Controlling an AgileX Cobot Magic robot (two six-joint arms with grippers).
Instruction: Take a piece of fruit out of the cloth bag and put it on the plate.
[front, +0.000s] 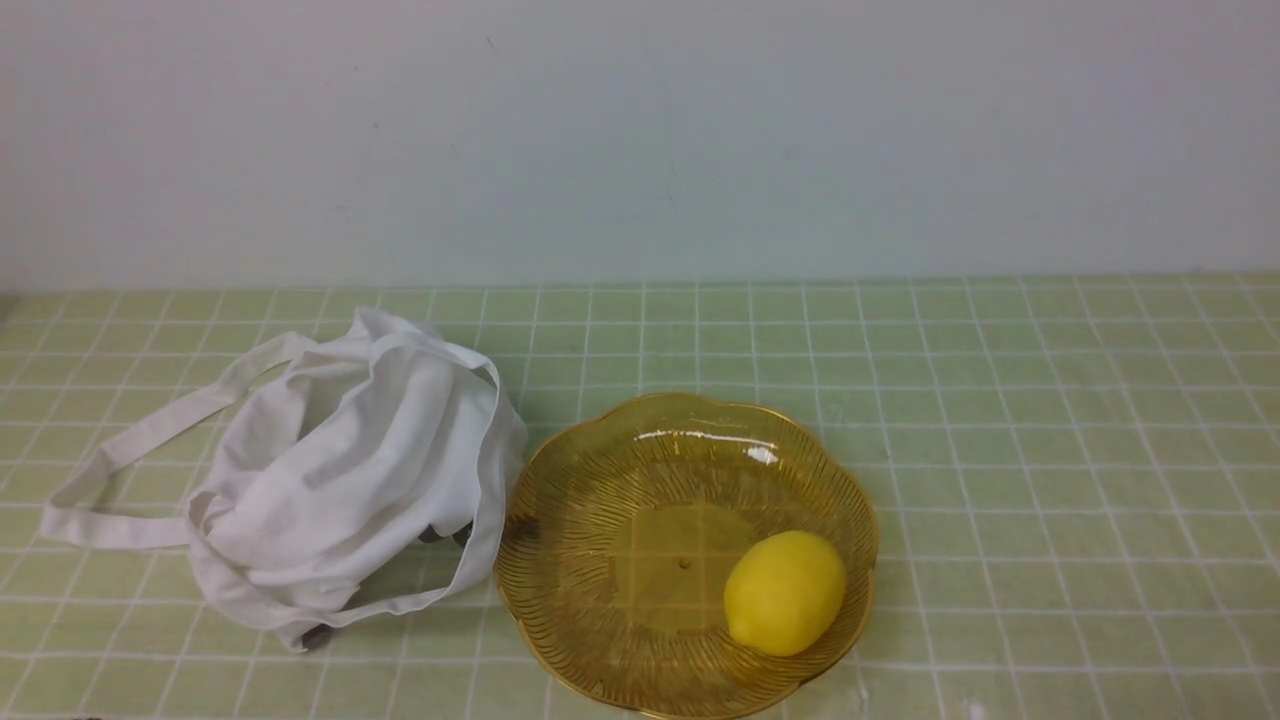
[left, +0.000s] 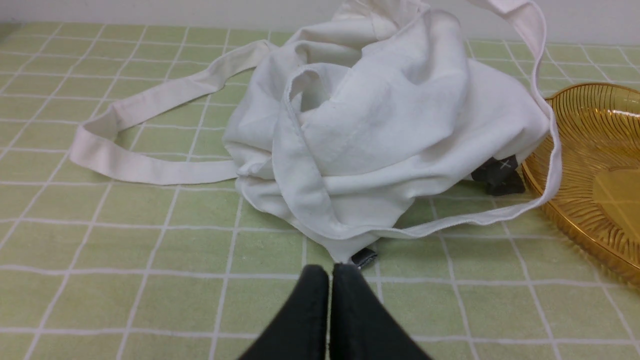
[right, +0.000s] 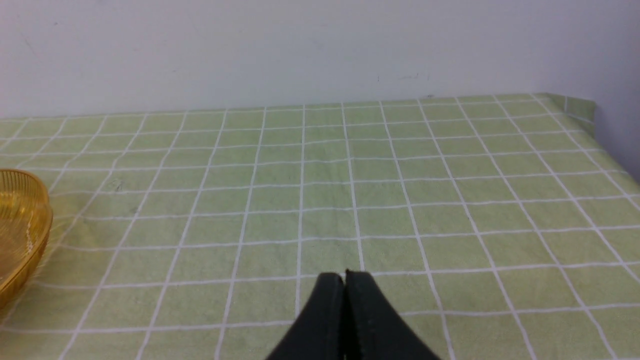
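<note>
Green checked tablecloth (front: 1000, 400) | lemon (front: 785, 592) rests on plate (front: 600, 470), bag (front: 350, 470) beside plate | left gripper (left: 330, 272) and right gripper (right: 345, 277) closed, empty | placing looks done; next: stay clear.

Lemon (front: 785, 592) on plate's (front: 600, 480) right side, cloth bag (front: 340, 480) touching plate's left

Neither arm reaches into the front view. The left gripper (left: 330, 272) shows in its own wrist camera with both black fingers (left: 305, 310) pressed together, tips meeting along a thin seam and nothing held between them. The right gripper (right: 345, 277) looks the same in its wrist camera: its black fingers (right: 370, 320) are closed flat against each other, tips level and empty.
</note>
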